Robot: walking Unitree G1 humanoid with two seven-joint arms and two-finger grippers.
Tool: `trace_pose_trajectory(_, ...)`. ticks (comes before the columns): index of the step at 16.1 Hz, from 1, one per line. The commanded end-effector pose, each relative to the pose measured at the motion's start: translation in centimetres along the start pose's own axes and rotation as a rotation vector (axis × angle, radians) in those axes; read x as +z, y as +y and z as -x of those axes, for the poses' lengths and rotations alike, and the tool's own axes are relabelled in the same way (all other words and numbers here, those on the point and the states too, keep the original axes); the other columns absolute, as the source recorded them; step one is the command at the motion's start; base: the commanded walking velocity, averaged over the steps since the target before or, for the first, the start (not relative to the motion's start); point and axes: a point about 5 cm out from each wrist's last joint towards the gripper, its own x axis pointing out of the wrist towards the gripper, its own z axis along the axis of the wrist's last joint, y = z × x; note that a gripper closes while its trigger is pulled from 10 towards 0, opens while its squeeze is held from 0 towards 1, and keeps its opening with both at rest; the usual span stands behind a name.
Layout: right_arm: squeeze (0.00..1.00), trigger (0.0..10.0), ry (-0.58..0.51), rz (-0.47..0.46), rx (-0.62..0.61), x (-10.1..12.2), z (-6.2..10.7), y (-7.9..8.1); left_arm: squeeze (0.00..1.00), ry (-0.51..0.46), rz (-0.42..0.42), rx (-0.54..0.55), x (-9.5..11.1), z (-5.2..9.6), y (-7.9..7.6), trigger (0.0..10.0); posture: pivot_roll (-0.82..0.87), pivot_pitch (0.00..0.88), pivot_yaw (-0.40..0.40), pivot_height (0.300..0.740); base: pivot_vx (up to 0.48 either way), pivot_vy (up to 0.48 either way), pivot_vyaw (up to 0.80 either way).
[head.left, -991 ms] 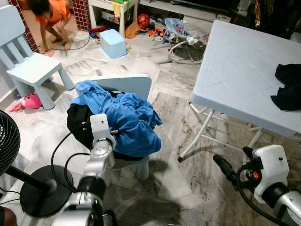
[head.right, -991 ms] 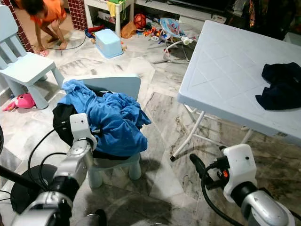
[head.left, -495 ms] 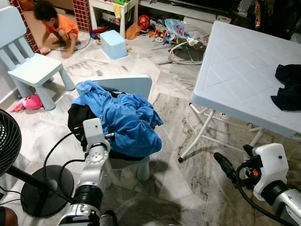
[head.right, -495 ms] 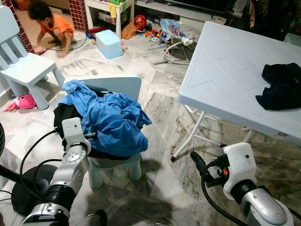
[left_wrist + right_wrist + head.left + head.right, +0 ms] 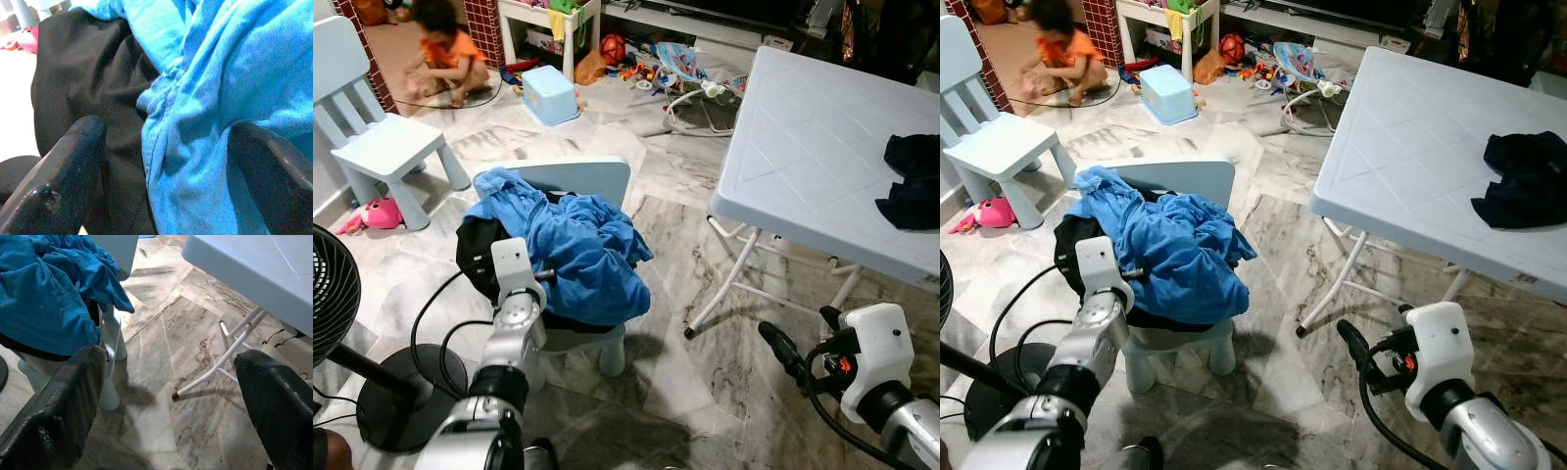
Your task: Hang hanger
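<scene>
Reaching into the clothes pile: left gripper point(image 5: 161, 161) is right at the heap on the small pale chair point(image 5: 592, 176), fingers spread wide, one black finger point(image 5: 58, 166) against the black garment point(image 5: 83, 83), the other on the far side of a fold of the blue garment point(image 5: 234, 73). Nothing is clamped between them. From the head camera the left arm's white wrist sits at the chair's front-left corner, touching the pile's edge.

Blue garment point(image 5: 582, 245) drapes over the chair seat and front edge; the black one point(image 5: 475, 245) lies under it at the left edge.

No hanger can be made out; whether one lies under the clothes cannot be told.

Right gripper point(image 5: 166, 396) hovers over the marble floor point(image 5: 675, 255), fingers wide apart and empty, near the white folding table's point(image 5: 803, 147) legs.

Dark cloth point(image 5: 913, 181) lies at the table's right edge. Person in orange point(image 5: 445, 54) crouches on the floor at the back left, beside a second pale chair point(image 5: 377, 127). Black fan point(image 5: 342, 323) stands at the left.
</scene>
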Motion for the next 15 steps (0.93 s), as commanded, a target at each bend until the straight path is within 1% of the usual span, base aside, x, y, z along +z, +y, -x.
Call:
trace_pose_trajectory(1, 0.00, 10.0, -0.006, 0.012, -0.024, 0.15, 0.22, -0.22, 0.00, 0.021, 0.004, -0.027, -0.18, -0.11, -0.43, 10.0, -0.30, 0.116, -0.090, 0.740, 0.000, 0.000, 0.00)
trace_pose_trajectory(3, 0.00, 10.0, -0.008, 0.013, -0.025, 0.18, 0.18, -0.20, 0.00, 0.054, 0.016, -0.054, -0.59, -0.22, -0.59, 10.0, -0.30, 0.119, -0.091, 0.740, 0.000, 0.000, 0.00)
trace_pose_trajectory(4, 0.00, 10.0, -0.008, 0.014, -0.025, 0.17, 0.15, -0.18, 0.00, 0.065, 0.026, -0.064, -0.73, -0.29, -0.63, 9.6, -0.30, 0.119, -0.091, 0.740, 0.000, 0.000, 0.00)
trace_pose_trajectory(5, 0.00, 10.0, -0.008, 0.014, -0.025, 0.17, 0.14, -0.15, 0.00, 0.078, 0.037, -0.072, -0.84, -0.34, -0.67, 2.4, -0.30, 0.119, -0.091, 0.740, 0.000, 0.000, 0.00)
trace_pose_trajectory(6, 0.00, 10.0, -0.008, 0.015, -0.025, 0.17, 0.11, -0.13, 0.00, 0.085, 0.046, -0.078, -0.88, -0.39, -0.68, 0.0, -0.30, 0.118, -0.091, 0.740, 0.000, 0.000, 0.00)
trace_pose_trajectory(10, 0.00, 10.0, -0.010, 0.018, -0.029, 0.17, 0.02, -0.15, 0.00, 0.097, 0.054, -0.080, -0.95, -0.52, -0.53, 0.0, -0.30, 0.118, -0.089, 0.740, 0.000, 0.000, 0.00)
trace_pose_trajectory(15, 0.00, 10.0, -0.014, 0.016, -0.035, 0.11, -0.18, -0.11, 0.00, 0.077, 0.039, -0.081, -0.38, -0.79, -0.36, 0.0, -0.30, 0.113, -0.084, 0.740, 0.000, 0.000, 0.00)
